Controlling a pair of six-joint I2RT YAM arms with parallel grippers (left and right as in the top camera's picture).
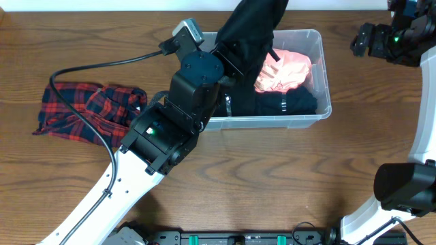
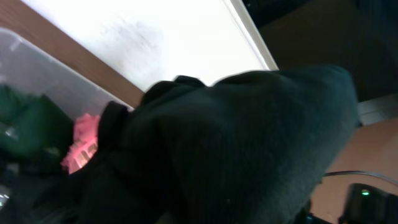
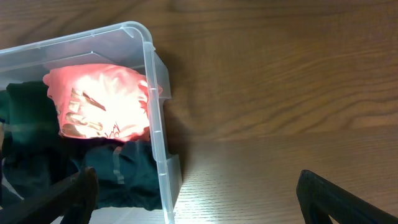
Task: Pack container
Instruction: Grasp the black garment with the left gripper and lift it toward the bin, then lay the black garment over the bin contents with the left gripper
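A brown wood-grain counter (image 1: 286,177) fills nearly the whole overhead view, with a strip of white wall (image 1: 102,5) along its far edge. The left wrist camera looks up past the wood edge at a bright white surface (image 2: 155,37) with a pale border.

The left arm (image 1: 170,126), white below and black above, reaches from the near left corner up to the container. A large black garment (image 1: 248,34) hangs lifted over the container's left half and drapes over the end of this arm. It also fills most of the left wrist view, so the left fingers are hidden, but they are clamped on it.

The right arm (image 1: 402,34) sits at the far right corner, clear of the container. The right fingers (image 3: 336,199) are spread wide apart and hold nothing, above bare wood just beside the container's end.

The container (image 1: 325,78) stands on the counter right of centre, near the far edge. It holds a pink garment (image 1: 283,71) and a dark green garment (image 3: 124,180).

A red plaid cloth (image 1: 88,109) lies crumpled on the counter to the left, well apart from the container. A black cable (image 1: 102,64) curves above it.
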